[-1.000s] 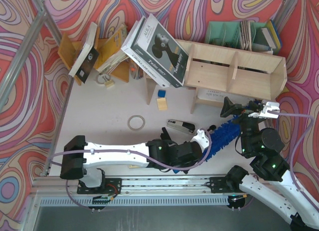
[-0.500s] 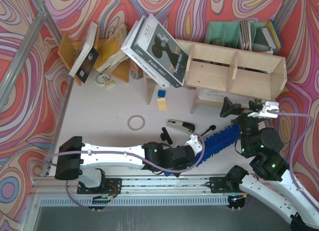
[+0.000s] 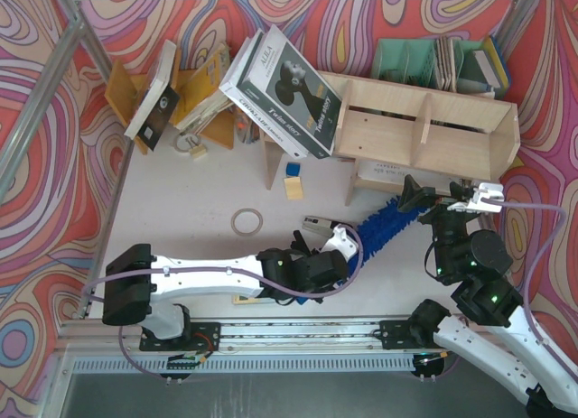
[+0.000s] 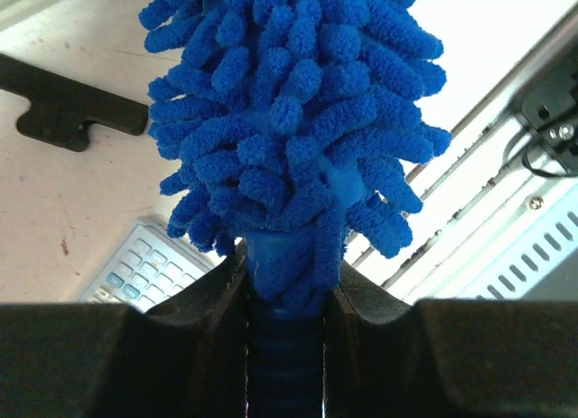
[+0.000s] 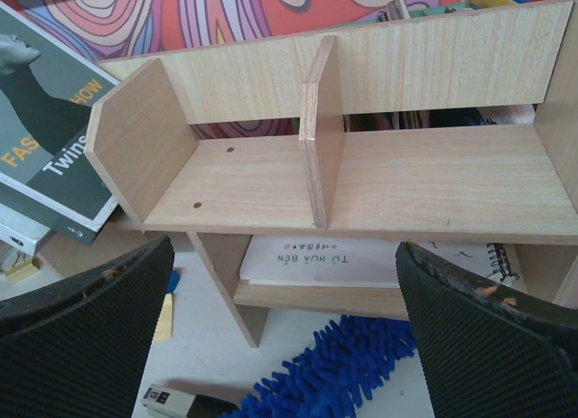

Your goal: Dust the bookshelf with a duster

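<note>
We see left gripper (image 3: 348, 241) clamped on duster (image 3: 386, 221) handle, fluffy head just in front of bookshelf (image 3: 452, 138). Right gripper (image 3: 449, 194) spread wide, empty, facing bookshelf.

duster (image 3: 384, 227) before bookshelf (image 3: 433, 134), book (image 5: 334, 260) perhaps beneath

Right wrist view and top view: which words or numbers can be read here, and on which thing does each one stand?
"Twins story": on the cover of the big dark magazine, top view.
"FAS" and "HOW": on the same magazine, cut off, right wrist view.
"TU HUA BEN", accents unclear: on the white book below the compartments of the bookshelf.
Magazine title and spine text: too blurred to read.
</note>
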Controlling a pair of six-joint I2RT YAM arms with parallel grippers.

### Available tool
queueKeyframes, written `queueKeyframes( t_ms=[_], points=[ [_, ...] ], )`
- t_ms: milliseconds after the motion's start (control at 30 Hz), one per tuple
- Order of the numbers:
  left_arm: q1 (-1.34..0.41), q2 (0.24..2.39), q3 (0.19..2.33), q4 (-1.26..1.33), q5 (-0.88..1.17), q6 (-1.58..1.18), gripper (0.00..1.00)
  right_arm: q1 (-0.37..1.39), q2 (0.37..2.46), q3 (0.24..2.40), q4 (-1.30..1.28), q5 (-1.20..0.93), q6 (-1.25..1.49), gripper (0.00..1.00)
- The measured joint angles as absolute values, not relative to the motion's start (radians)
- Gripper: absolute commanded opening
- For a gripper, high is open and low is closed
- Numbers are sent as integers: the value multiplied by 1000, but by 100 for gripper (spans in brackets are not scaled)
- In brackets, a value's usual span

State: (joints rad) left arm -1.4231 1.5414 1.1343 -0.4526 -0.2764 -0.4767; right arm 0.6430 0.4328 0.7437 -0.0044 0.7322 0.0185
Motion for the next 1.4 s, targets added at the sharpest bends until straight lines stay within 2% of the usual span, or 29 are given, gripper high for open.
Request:
queueKeyframes(
  t_ms=[500, 767, 1000, 1400],
  points=[
    [-1363, 1542, 1049, -423, -422, -540, 0, 643, 432, 744, -4, 733, 18, 99],
    [-1357, 1467, 978, -418, -460, -580, 0, 643, 432, 744, -4, 733, 18, 99],
    [-1358, 1470, 985, -410, -453, -581, 0, 643, 432, 744, -4, 733, 18, 99],
    [-1346, 1603, 1105, -418, -400, -590, 0, 643, 425, 744, -4, 733, 18, 99]
  ],
)
